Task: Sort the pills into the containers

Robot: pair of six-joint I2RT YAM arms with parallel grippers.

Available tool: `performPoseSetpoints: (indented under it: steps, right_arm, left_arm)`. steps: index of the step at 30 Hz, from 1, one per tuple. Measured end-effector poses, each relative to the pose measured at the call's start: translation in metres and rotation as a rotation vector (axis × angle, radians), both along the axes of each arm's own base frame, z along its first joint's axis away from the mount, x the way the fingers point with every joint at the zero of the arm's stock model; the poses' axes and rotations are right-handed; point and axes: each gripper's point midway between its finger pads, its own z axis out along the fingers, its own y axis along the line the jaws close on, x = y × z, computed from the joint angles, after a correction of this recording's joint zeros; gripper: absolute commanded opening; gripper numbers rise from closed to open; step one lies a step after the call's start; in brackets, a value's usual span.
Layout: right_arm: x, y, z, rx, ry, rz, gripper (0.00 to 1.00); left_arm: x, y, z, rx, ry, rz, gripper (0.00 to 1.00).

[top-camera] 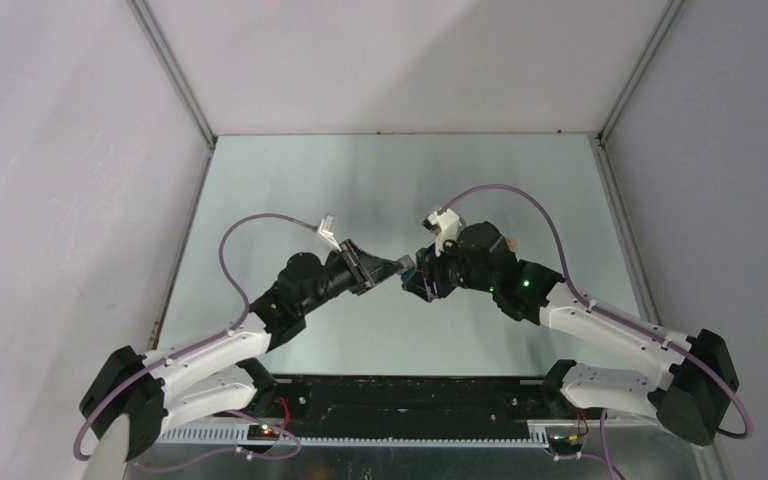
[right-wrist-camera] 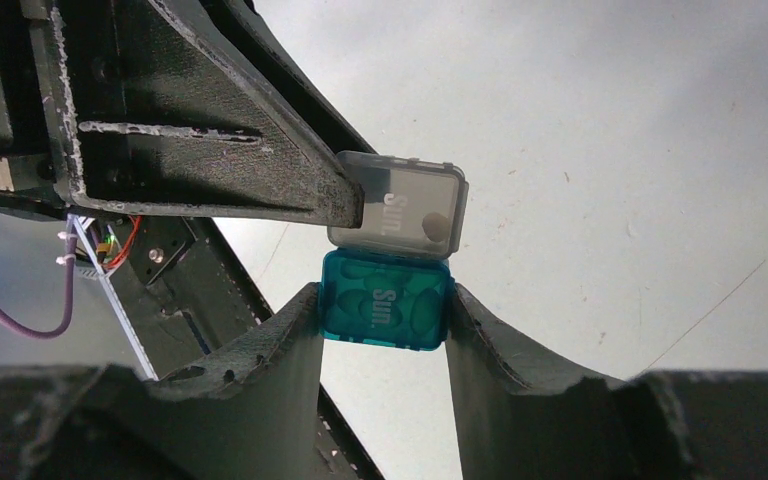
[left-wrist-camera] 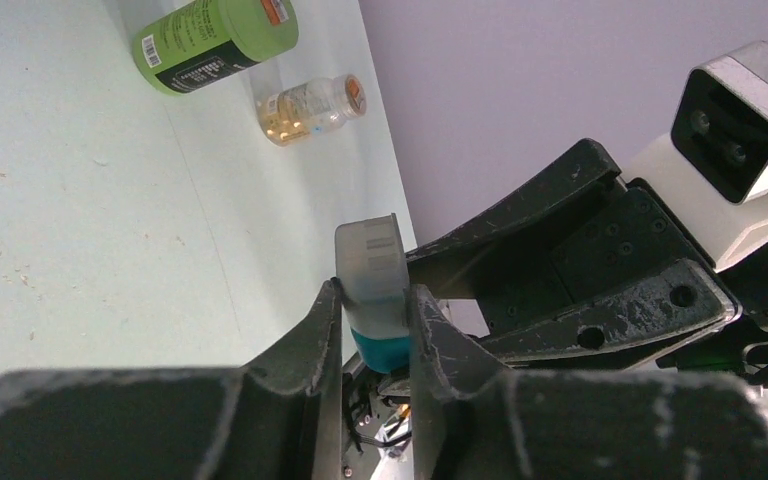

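Pale mint tabletop (top-camera: 290,190) w/ lilac-grey walls round it. In the top view the arms reach in from 7 and 5 o'clock and meet nose to nose near table centre.

Btwn them is a small plastic pill case (top-camera: 403,265) in two parts, both printed "Sun.". The teal half (right-wrist-camera: 385,305) is at 6 o'clock of the grey translucent half (right-wrist-camera: 405,205), and the two touch.

The right gripper (right-wrist-camera: 385,300) has its jaws pinching the teal half, one finger on each side wall. The left gripper (left-wrist-camera: 375,310) has its jaws closed tight on the grey translucent half. In the right wrist view one of its fingers comes in from 10 o'clock.

Containers show in the left wrist view, approx 11–12 o'clock of frame, by the table edge at the wall. The lime-green cylindrical bottle w/ barcode label (left-wrist-camera: 215,40) sits at 10 o'clock of the pale beige bottle w/ orange top (left-wrist-camera: 310,108). They are near each other, not touching, and both are well apart from the grippers.
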Motion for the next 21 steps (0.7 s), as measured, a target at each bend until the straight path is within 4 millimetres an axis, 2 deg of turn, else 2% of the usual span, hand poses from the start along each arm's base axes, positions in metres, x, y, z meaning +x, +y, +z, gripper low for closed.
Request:
performPoseSetpoints:
  steps: [2, 4, 8, 9, 11, 13, 18, 21]
  right_arm:
    - [0.000, 0.000, 0.001, 0.002, -0.001, 0.000, 0.24]
    - [0.000, 0.000, 0.001, 0.003, -0.003, -0.001, 0.24]
    - [0.001, 0.000, 0.001, 0.003, -0.002, -0.001, 0.24]
    - [0.001, 0.001, 0.001, 0.005, 0.000, -0.002, 0.24]
    - [0.001, 0.001, 0.002, 0.007, 0.001, -0.004, 0.24]
    - [0.002, 0.001, 0.002, 0.006, 0.001, -0.008, 0.24]
    - [0.007, 0.000, -0.005, -0.019, 0.007, -0.030, 0.24]
    - [0.010, -0.001, -0.015, -0.053, 0.018, -0.052, 0.24]
  left_arm:
    - [0.000, 0.000, 0.001, -0.005, 0.002, 0.000, 0.17]
    - [-0.001, 0.000, 0.001, -0.006, 0.002, 0.001, 0.19]
    - [-0.001, 0.001, 0.001, -0.003, 0.005, 0.001, 0.43]
    - [-0.001, 0.001, 0.001, -0.002, 0.006, 0.002, 0.54]
    - [-0.002, 0.002, 0.002, -0.005, 0.007, 0.002, 0.67]
    - [-0.003, 0.003, 0.004, -0.006, -0.001, 0.002, 0.75]
    - [-0.002, 0.008, 0.007, 0.000, -0.010, 0.026, 0.87]
    - [0.001, 0.015, 0.002, 0.030, -0.005, 0.066, 0.89]
